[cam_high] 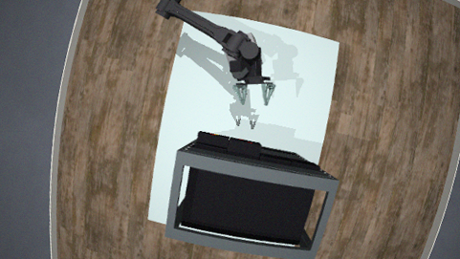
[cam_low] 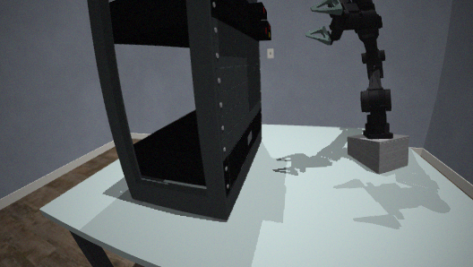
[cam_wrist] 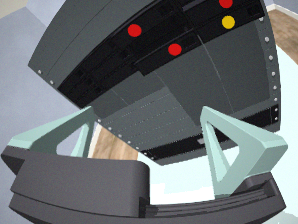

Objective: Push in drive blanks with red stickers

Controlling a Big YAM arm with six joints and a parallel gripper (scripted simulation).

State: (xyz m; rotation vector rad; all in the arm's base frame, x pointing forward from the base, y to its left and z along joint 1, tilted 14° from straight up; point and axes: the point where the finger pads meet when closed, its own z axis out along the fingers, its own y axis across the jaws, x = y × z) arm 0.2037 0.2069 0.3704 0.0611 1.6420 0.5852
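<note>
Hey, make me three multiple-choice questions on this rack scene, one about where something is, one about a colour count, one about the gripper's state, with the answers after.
1. Where does the dark grey open-frame rack stand?
A. On the pale table top
B. On the wooden floor
C. On the arm's block

2. How many red round stickers show on the rack's front in the wrist view?
A. One
B. Three
C. Five

3. How is the pale green two-finger gripper?
A. Shut on a drive blank
B. Shut on nothing
C. Open, holding nothing

Answers: 1 A, the exterior view shows the rack's foot resting on the table. 2 B, red stickers and show, plus one yellow sticker. 3 C, its fingers stand wide apart, short of the rack, with nothing between them.
</note>
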